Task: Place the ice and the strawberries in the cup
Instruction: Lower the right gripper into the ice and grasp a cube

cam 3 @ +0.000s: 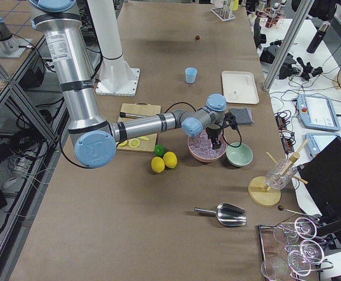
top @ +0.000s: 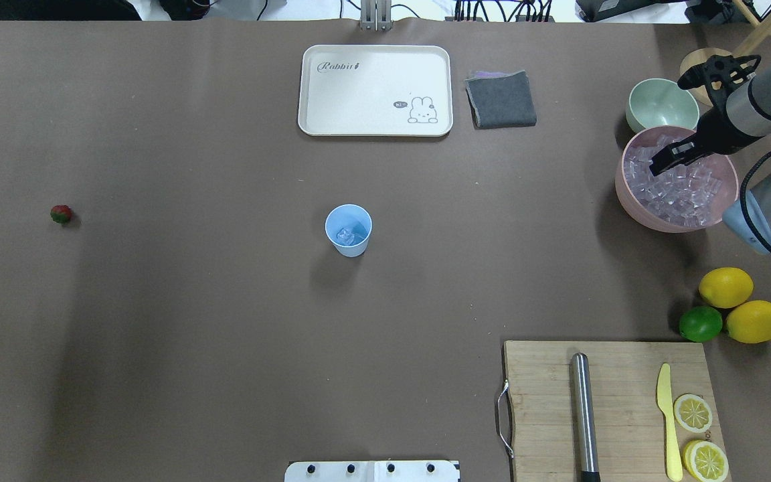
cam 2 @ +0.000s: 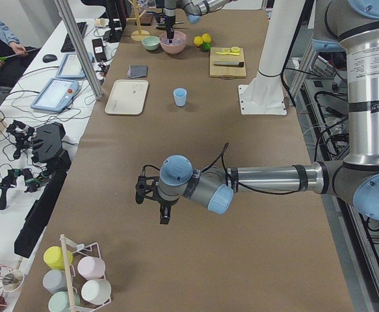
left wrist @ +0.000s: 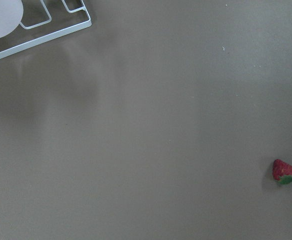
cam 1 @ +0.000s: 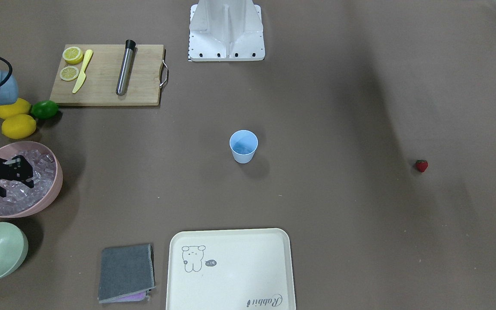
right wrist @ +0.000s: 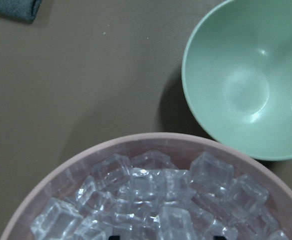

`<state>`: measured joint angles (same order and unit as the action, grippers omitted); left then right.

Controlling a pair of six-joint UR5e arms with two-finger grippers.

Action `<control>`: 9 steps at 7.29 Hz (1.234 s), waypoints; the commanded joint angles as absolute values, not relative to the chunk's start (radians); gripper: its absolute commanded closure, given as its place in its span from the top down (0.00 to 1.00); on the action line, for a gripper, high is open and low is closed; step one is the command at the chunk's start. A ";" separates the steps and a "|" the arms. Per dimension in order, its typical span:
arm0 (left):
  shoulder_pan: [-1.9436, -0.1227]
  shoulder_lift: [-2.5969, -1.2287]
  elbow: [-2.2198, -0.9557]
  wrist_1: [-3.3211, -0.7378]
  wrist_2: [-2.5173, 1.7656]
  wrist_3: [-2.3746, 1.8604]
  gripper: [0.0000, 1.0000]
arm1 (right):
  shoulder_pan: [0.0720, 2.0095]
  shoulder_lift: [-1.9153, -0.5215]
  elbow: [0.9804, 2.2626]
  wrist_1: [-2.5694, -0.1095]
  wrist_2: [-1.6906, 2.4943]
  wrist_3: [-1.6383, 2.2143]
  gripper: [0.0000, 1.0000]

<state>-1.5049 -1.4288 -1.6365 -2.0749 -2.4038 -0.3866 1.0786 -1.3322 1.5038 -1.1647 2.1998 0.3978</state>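
Observation:
The light blue cup (top: 349, 231) stands upright mid-table, with a few ice cubes (top: 345, 235) inside; it also shows in the front view (cam 1: 243, 148). More ice (top: 676, 191) fills the pink bowl (top: 626, 194) at the right. My right gripper (top: 658, 165) hangs just over this ice, open and empty; the right wrist view shows the cubes (right wrist: 151, 200) close below. The strawberry (top: 61, 214) lies alone far left; it also shows in the left wrist view (left wrist: 283, 171). My left gripper (cam 2: 164, 220) shows only in the left side view, above bare table, and I cannot tell its state.
A pale green bowl (top: 656, 104) sits beside the pink bowl. Two lemons (top: 727, 286) and a lime (top: 700, 323) lie near a cutting board (top: 620, 375) with a knife, lemon slices and a steel cylinder. A cream tray (top: 375, 90) and grey cloth (top: 500, 99) lie at the far edge.

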 commanded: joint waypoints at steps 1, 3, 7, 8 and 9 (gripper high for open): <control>-1.505 -1.427 -1.640 -2.075 -2.404 -0.387 0.98 | 1.072 -1.335 1.503 -1.164 2.200 0.400 0.69; -1.505 -1.425 -1.641 -2.075 -2.404 -0.387 0.98 | 1.068 -1.341 1.505 -1.163 2.198 0.396 0.69; -1.505 -1.424 -1.638 -2.075 -2.404 -0.385 0.98 | 1.058 -1.344 1.505 -1.161 2.172 0.396 0.67; -1.505 -1.424 -1.637 -2.075 -2.404 -0.384 0.98 | 1.048 -1.344 1.503 -1.151 2.157 0.397 0.62; -1.505 -1.424 -1.637 -2.075 -2.404 -0.383 0.98 | 1.043 -1.350 1.481 -1.106 2.151 0.399 0.52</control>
<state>-1.5049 -1.4235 -1.6377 -2.0755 -2.4037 -0.3841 1.0509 -1.3452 1.4982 -1.1432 2.1621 0.3970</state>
